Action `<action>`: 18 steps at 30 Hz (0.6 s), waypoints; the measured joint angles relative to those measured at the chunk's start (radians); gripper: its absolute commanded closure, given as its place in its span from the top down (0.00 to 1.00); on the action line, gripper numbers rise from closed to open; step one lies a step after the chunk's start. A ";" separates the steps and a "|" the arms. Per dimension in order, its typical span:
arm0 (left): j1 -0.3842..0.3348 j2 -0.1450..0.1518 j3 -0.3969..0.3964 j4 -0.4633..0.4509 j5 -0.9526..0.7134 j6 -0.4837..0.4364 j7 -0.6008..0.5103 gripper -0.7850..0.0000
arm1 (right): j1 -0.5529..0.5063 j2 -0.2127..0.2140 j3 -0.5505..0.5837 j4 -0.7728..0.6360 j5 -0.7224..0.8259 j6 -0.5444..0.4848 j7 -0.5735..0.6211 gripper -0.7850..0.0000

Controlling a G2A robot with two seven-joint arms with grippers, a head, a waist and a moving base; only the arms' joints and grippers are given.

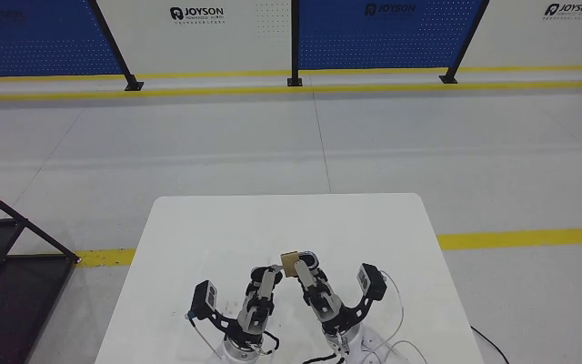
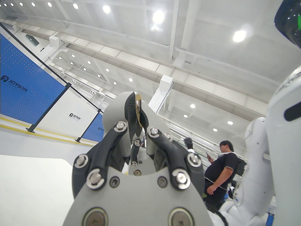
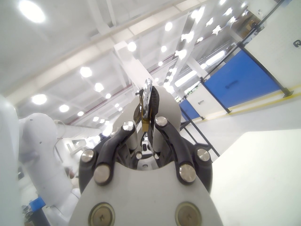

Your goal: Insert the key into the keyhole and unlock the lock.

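Clearly the left claw (image 2: 136, 105) is closed on a thin brass piece, the key (image 2: 139, 114), which is seen edge-on between its pads. The right claw (image 3: 148, 97) is also closed, on the lock (image 3: 145, 105) with its brass body and shiny shackle. Both claws meet above the bench (image 1: 273, 218), halfway between its side edges and closer to its near edge.

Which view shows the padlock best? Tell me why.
Top view: the brass padlock shows body and shackle. Right wrist view gives it edge-on, clamped in the right gripper. Left wrist view: a brass sliver in the left gripper, possibly the key.
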 measured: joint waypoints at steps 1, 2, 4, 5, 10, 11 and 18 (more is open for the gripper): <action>-0.001 0.000 0.000 0.001 0.001 0.000 0.000 0.13 | 0.000 0.000 0.000 0.000 0.000 0.000 0.002 0.00; -0.002 -0.001 0.000 0.002 0.001 0.000 -0.001 0.13 | 0.000 -0.001 0.001 0.000 0.000 0.000 0.003 0.00; -0.003 -0.001 0.001 0.004 0.000 0.002 -0.002 0.11 | 0.000 -0.001 0.001 0.000 0.000 -0.001 0.006 0.00; -0.004 -0.002 0.001 0.005 -0.001 0.003 -0.002 0.10 | 0.000 -0.001 0.002 0.000 0.000 -0.001 0.008 0.00; -0.006 -0.003 0.001 0.007 0.002 0.007 -0.006 0.00 | -0.002 -0.003 0.003 -0.001 -0.001 -0.001 0.015 0.00; -0.007 -0.003 0.000 0.008 0.005 0.009 -0.007 0.00 | -0.003 -0.003 0.003 -0.002 -0.001 -0.002 0.017 0.00; -0.007 -0.003 -0.007 0.015 0.033 0.020 0.003 0.00 | -0.007 -0.003 0.007 -0.005 -0.006 -0.008 0.035 0.00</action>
